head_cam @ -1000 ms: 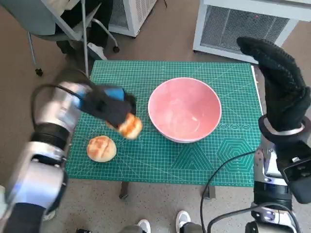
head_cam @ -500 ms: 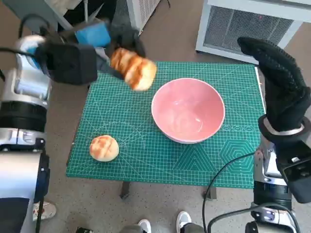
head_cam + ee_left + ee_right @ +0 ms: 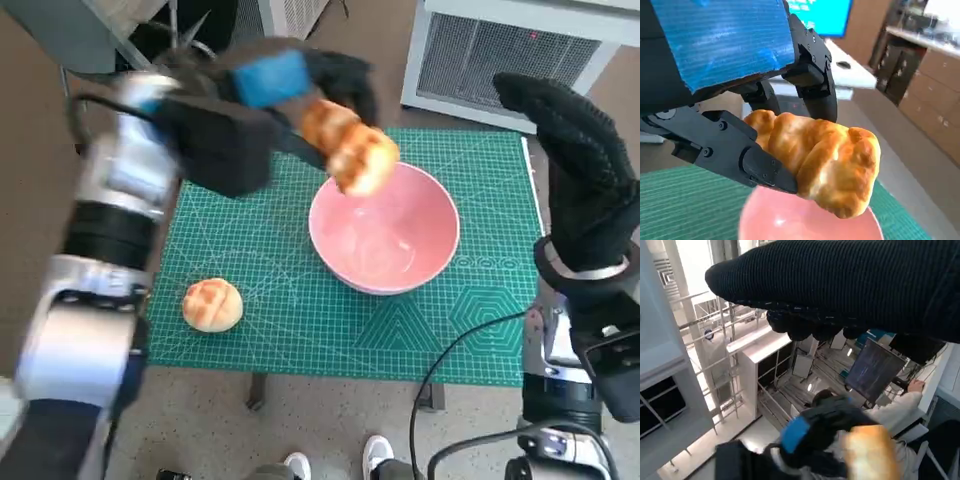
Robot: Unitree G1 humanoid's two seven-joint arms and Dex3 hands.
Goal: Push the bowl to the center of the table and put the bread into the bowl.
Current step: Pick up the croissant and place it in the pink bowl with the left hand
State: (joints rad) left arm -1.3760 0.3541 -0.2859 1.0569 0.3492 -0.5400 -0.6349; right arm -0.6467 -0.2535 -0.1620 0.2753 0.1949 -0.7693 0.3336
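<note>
My left hand (image 3: 300,85) holds a golden braided bread (image 3: 350,148) in the air over the far left rim of the pink bowl (image 3: 385,228). In the left wrist view the bread (image 3: 822,162) sits between the black fingers (image 3: 740,150), with the bowl (image 3: 805,222) just below it. A second, round bread (image 3: 211,304) lies on the green mat near the front left. My right hand (image 3: 580,170) is raised beside the table's right edge, fingers straight and holding nothing. The right wrist view shows the left hand (image 3: 820,427) and its bread (image 3: 872,452) from afar.
The green cutting mat (image 3: 250,230) covers the small table. A white ventilated cabinet (image 3: 500,50) stands behind the table, a chair (image 3: 110,40) at the far left. A person's shoes (image 3: 375,455) show at the front edge. A person (image 3: 900,405) sits at a screen in the right wrist view.
My left hand has carried the braided bread up from the mat beside the round bread and rightwards, until it hangs over the bowl's rim. The right hand has stayed still.
</note>
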